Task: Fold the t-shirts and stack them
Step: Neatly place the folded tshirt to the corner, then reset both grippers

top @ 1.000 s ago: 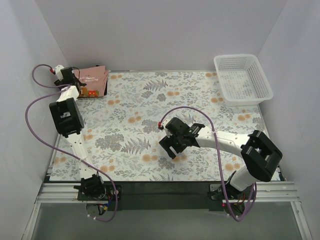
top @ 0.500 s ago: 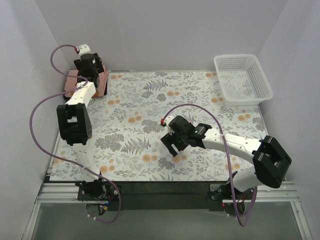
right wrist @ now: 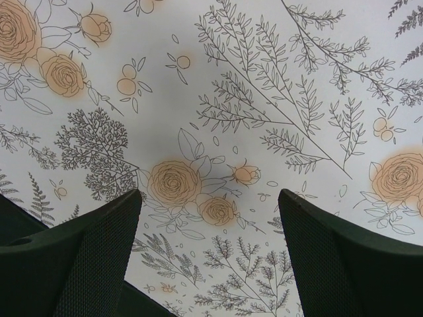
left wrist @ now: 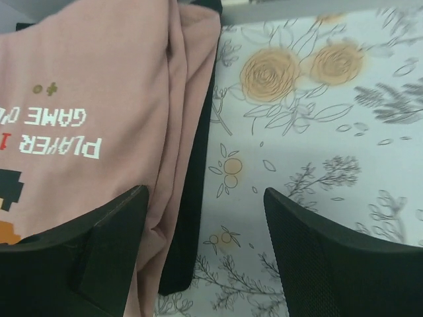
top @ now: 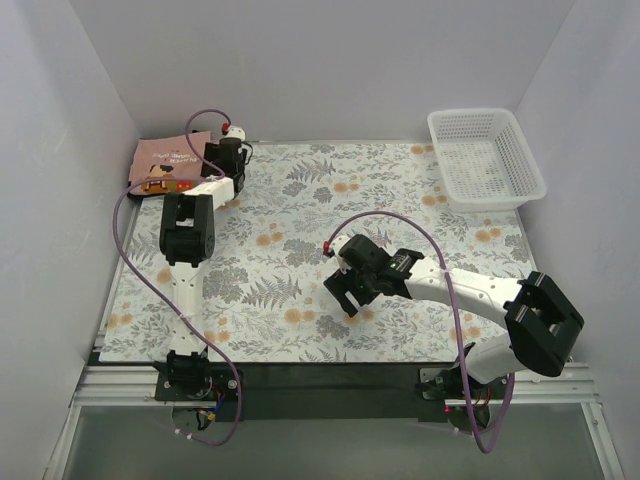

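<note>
The dusty pink t-shirt (top: 168, 163) lies folded at the table's far left corner, white lettering and cartoon print up. In the left wrist view the pink t-shirt (left wrist: 99, 99) rests on the black t-shirt (left wrist: 192, 198), of which only a dark strip along the right edge shows. My left gripper (top: 222, 168) hovers over the stack's right edge, open and empty (left wrist: 205, 264), one finger above the pink cloth, the other above the table cloth. My right gripper (top: 345, 290) is open and empty (right wrist: 208, 251) above bare table cloth near the table's middle.
A white lattice basket (top: 487, 160) stands at the far right corner. The floral table cloth (top: 300, 230) covers the table. Grey walls close in the left, back and right sides. The left arm's purple cable (top: 130, 260) loops over the left side.
My left gripper has swung from the stack's left side across to its right edge, uncovering the pink t-shirt. My right gripper has barely shifted.
</note>
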